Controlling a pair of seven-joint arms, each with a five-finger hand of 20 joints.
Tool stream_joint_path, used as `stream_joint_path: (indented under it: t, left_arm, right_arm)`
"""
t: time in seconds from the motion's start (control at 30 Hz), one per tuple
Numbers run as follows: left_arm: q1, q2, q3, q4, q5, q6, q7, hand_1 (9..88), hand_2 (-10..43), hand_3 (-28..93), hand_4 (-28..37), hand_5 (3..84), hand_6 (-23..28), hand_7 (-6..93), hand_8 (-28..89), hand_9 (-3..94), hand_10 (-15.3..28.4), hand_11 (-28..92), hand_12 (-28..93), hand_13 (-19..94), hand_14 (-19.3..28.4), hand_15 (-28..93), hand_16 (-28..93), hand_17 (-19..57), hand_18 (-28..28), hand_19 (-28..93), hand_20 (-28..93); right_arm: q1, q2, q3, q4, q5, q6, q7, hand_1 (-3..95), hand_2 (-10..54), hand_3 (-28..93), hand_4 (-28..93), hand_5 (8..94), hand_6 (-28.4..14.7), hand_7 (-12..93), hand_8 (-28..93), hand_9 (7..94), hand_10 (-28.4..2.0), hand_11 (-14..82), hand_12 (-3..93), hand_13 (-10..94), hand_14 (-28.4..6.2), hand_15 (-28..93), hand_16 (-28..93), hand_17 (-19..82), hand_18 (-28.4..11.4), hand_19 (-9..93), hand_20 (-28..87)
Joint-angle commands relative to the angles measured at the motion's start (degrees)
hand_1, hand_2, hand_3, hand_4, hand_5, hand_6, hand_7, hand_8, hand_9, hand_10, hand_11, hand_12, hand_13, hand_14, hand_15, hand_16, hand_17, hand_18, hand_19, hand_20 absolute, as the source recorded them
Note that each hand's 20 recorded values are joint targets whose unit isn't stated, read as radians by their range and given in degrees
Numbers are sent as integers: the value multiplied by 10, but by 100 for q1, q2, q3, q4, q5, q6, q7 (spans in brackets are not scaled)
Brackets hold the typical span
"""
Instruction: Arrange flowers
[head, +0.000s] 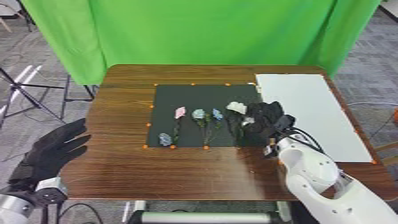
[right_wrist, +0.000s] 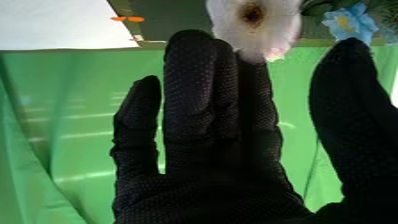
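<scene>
While left hand (head: 49, 152) hangs relaxed, right hand (head: 269, 121) sits beside white flower (head: 236, 107).

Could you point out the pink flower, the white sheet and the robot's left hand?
Pink flower (head: 180, 113), head view: its bloom.
White sheet (head: 309, 102), head view: its middle.
Left hand (head: 40, 155), head view: its glove, near the finger bases.

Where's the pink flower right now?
In the head view, the pink flower lies on the left half of the dark mat, just left of a pale blue flower.
</scene>
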Motion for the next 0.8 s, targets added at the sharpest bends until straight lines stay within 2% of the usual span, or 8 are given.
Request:
stream_joint_path:
  t: [0.03, 0.23, 0.33, 0.4, 0.47, 0.63, 0.67, 0.8]
  left_arm:
    - [98, -54, -34, -41, -17, -13, 12, 254, 8, 701, -269, 287, 30, 191, -103, 226, 109, 177, 154, 163, 137, 251, 29, -104, 179, 382, 83]
    - [80, -57, -55, -59, -16, -8, 45, 254, 9, 699, -269, 288, 30, 191, -103, 225, 108, 176, 154, 163, 137, 251, 29, -104, 179, 382, 82]
    - [86, -84, -108, -127, 15, 60, 169, 254, 8, 700, -269, 287, 29, 192, -103, 225, 109, 177, 155, 163, 137, 250, 29, -104, 179, 382, 82]
    - [93, -82, -151, -177, 50, 90, 251, 255, 6, 701, -268, 283, 28, 192, -104, 222, 107, 176, 155, 163, 136, 250, 29, -104, 180, 382, 82]
    - [70, -93, -163, -215, 81, 150, 341, 255, 7, 702, -268, 276, 27, 193, -103, 213, 107, 173, 155, 158, 134, 247, 29, -106, 181, 382, 82]
    - [143, -101, -13, -375, 131, 848, 989, 253, 3, 702, -269, 240, 19, 191, -101, 181, 94, 158, 163, 137, 123, 227, 33, -111, 186, 376, 78]
    - [120, -113, -11, -380, 116, 813, 1033, 251, 2, 702, -269, 234, 17, 193, -102, 174, 91, 151, 169, 130, 122, 211, 37, -113, 186, 369, 77]
    - [-127, -68, 274, -371, 103, 1059, 1342, 243, -11, 697, -274, 213, 9, 194, -102, 154, 84, 117, 189, 109, 115, 138, 61, -126, 190, 350, 73]
  right_arm:
    - [-151, 36, 103, -164, -18, -161, -80, 277, -95, 850, -283, 457, -1, 402, -181, 535, -106, 438, 293, 631, -47, 606, 248, 199, -198, 741, 522]
    - [-459, 35, 725, -422, 422, 160, 101, 257, -95, 851, -283, 448, -5, 367, -172, 511, -111, 426, 292, 605, -57, 611, 248, 189, -199, 738, 524]
    - [-952, -133, 1645, -637, 2045, 695, -421, 234, -81, 868, -272, 439, -17, 357, -161, 475, -124, 418, 293, 551, -73, 606, 236, 183, -197, 726, 516]
    - [-1321, -335, 2306, -717, 3284, 850, -1069, 223, -20, 890, -246, 418, -21, 346, -160, 429, -135, 386, 287, 470, -83, 556, 208, 153, -193, 659, 479]
    - [-1693, -634, 3084, -790, 4927, 229, -1791, 207, 22, 902, -220, 396, -15, 315, -154, 403, -135, 300, 274, 402, -91, 461, 195, 126, -192, 596, 418]
    - [-2150, -1162, 3764, -741, 7818, -294, -2744, 163, 59, 895, -207, 350, 1, 181, -117, 329, -105, 73, 246, 265, -101, 69, 357, 31, -197, 403, 278]
    - [-2226, -1281, 3859, -755, 8042, -428, -2790, 154, 43, 884, -215, 346, 4, 164, -115, 327, -101, 49, 238, 252, -102, 38, 365, 32, -192, 367, 259]
    - [-2554, -1727, 4116, -861, 8633, -897, -2675, 116, -8, 832, -246, 319, 2, 117, -97, 306, -94, 17, 231, 214, -98, -7, 365, 28, -186, 292, 222]
